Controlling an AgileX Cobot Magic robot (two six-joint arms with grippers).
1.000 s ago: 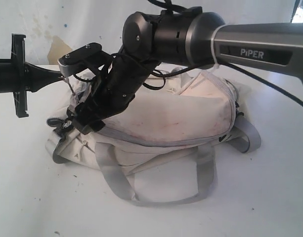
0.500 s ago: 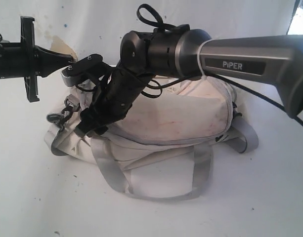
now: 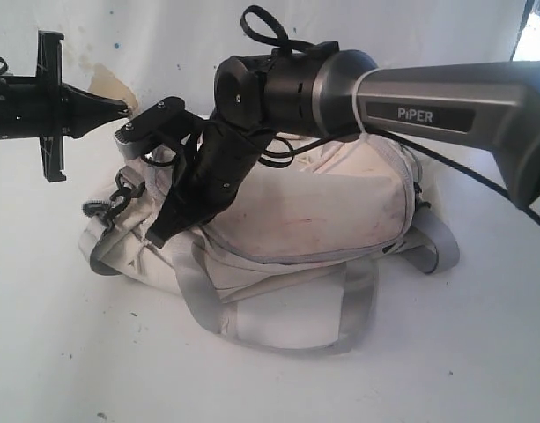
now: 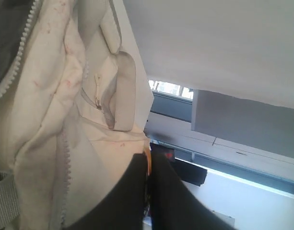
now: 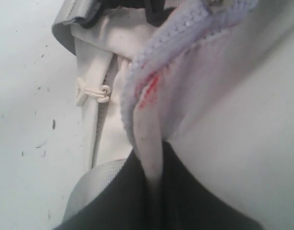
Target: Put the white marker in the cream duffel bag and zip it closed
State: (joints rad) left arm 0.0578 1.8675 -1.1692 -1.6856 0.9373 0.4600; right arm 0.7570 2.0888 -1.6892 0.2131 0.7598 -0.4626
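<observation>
The cream duffel bag (image 3: 322, 203) lies across the middle of the white table. My right gripper (image 3: 164, 233) reaches over it to its left end and is shut on a cream fold beside the grey zipper teeth (image 5: 175, 33); that fold runs down between the black jaws (image 5: 154, 167). My left gripper (image 3: 124, 110) hovers above the bag's left end, shut, with the cream fabric (image 4: 41, 120) drawn up to its tips (image 4: 147, 153). An open stretch of zipper (image 4: 17, 57) shows beside it. The white marker is out of view.
The grey webbing handle (image 3: 278, 339) loops toward the front, and a grey strap (image 3: 441, 251) lies at the bag's right end. Black clips (image 3: 120, 189) hang at its left end. The right arm (image 3: 446, 97) spans over the bag. White table (image 3: 472, 352) surrounds it.
My right jaws have closed on the fold by the zipper. The left gripper has risen, and the bag's left end has lifted a little.
</observation>
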